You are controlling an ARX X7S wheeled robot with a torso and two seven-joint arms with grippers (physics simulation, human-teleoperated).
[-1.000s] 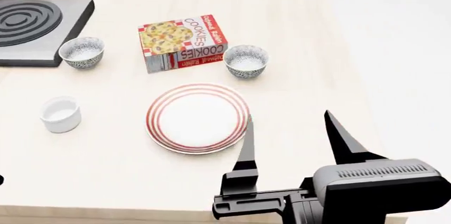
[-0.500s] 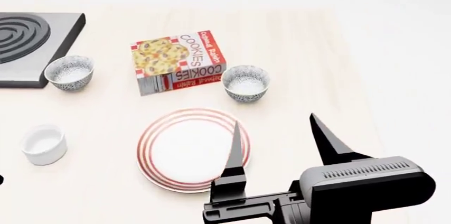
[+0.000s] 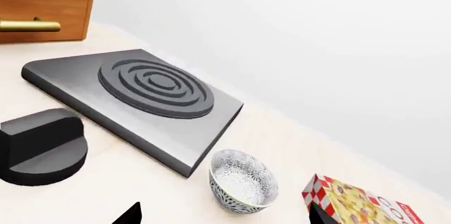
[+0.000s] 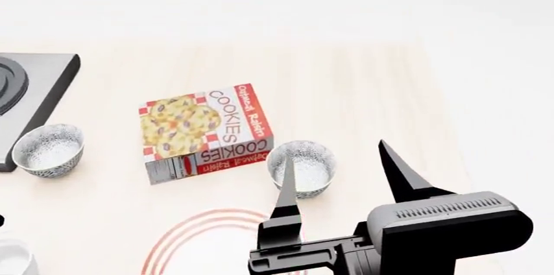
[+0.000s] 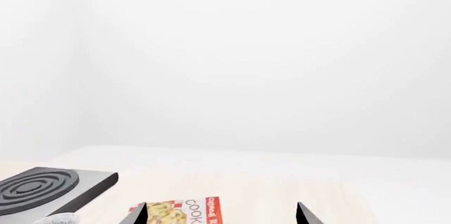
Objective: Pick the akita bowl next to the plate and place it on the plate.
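Observation:
The akita bowl [image 4: 301, 168], grey-black speckled with a white inside, sits upright just right of the cookie box, beyond the plate. Of the plate [image 4: 192, 239] only the red-ringed far half shows at the bottom edge of the head view. My right gripper [image 4: 342, 174] hovers open and empty near the front; its left finger crosses in front of the bowl and it touches nothing. In the left wrist view my left gripper [image 3: 224, 220] is open, and only its dark tips show. It is just short of the second speckled bowl [image 3: 243, 182] by the stove.
A cookie box [image 4: 206, 131] lies between the two bowls. The second speckled bowl [image 4: 49, 148] stands beside the grey stove plate [image 4: 30, 90]. A plain white cup [image 4: 12, 259] peeks in at the bottom left. A black knob [image 3: 42, 145] and a wooden drawer front [image 3: 42, 2] appear in the left wrist view.
The head view has tilted up: everything on the table slid down the frame, and the plate has gone partly out at the bottom. The right gripper stays open in the same spot.

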